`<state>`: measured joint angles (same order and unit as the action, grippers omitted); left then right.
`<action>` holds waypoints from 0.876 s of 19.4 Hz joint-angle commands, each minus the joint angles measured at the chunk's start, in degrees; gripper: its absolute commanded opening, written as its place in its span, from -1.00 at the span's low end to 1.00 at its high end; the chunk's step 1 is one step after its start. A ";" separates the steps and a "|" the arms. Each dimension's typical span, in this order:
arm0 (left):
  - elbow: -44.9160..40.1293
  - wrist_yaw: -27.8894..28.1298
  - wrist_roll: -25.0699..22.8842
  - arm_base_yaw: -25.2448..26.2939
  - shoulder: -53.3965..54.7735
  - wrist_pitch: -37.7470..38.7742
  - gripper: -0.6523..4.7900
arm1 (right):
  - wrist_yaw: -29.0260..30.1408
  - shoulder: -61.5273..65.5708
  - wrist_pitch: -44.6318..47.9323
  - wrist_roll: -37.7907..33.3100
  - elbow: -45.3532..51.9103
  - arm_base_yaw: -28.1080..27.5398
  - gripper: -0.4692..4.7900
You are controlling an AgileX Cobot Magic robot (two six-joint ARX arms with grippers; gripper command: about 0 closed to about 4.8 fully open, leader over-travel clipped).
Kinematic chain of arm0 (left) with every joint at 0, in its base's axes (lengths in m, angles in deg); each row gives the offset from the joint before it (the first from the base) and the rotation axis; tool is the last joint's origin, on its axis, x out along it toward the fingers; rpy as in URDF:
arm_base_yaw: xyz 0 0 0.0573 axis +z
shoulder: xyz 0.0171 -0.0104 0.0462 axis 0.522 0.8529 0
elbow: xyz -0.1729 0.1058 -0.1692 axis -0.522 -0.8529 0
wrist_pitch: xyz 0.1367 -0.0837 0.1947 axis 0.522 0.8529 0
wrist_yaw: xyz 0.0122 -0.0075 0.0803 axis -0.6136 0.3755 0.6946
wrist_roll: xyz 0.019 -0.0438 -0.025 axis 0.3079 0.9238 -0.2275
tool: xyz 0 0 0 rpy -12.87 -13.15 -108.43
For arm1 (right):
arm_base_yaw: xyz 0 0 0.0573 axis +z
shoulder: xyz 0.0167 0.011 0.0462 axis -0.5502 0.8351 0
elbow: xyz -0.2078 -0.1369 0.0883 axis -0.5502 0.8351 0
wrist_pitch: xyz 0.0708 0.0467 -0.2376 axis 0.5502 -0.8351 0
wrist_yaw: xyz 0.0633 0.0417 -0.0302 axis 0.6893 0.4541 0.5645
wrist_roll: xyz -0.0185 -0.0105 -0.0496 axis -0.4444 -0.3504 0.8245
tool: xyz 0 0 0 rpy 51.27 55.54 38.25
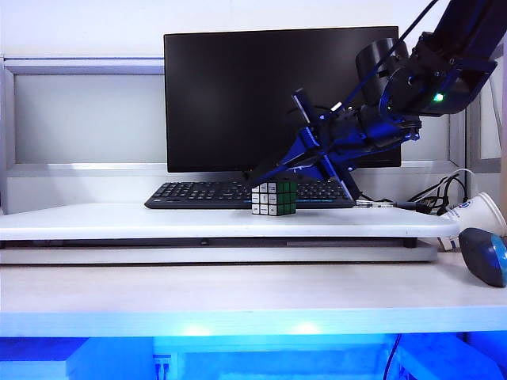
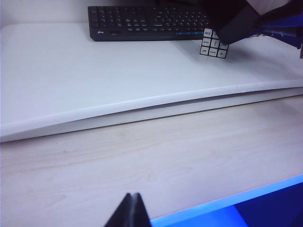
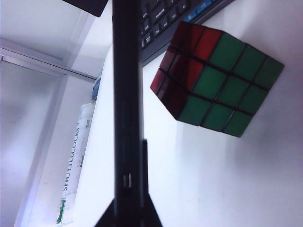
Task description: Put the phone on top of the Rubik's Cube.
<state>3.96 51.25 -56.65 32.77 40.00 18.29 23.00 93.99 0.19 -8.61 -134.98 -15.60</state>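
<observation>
Nearest you in the exterior view is a pale wooden desk front, with a dark-blue mouse at its right edge. Behind it sits a raised white platform.

The Rubik's Cube stands on that platform, near its back edge, just in front of the black keyboard. It shows white and green faces here, red and green in the right wrist view.

The phone hangs tilted in the air, above and slightly right of the cube, not touching it. Your right gripper is clamped on the phone; its wrist camera sees the phone edge-on, with the cube beside it.

Your left gripper hangs above the desk's front edge, fingers pressed together, holding nothing, well apart from the cube.

A black monitor stands behind the keyboard.
</observation>
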 commanded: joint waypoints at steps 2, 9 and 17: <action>0.15 0.17 -0.31 0.07 0.04 0.74 -0.78 | 0.22 -0.63 2.45 0.28 -0.50 0.13 -0.86; 0.15 0.20 -0.31 0.07 0.04 0.74 -0.78 | -1.86 -0.48 2.43 0.28 -0.50 0.09 -0.86; 0.15 0.17 -0.31 0.07 0.04 0.74 -0.78 | -1.62 -0.46 2.47 -0.20 -0.50 0.09 -0.81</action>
<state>3.96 51.25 -56.65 32.77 40.00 18.31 21.10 94.01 -0.14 -8.85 -134.98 -15.62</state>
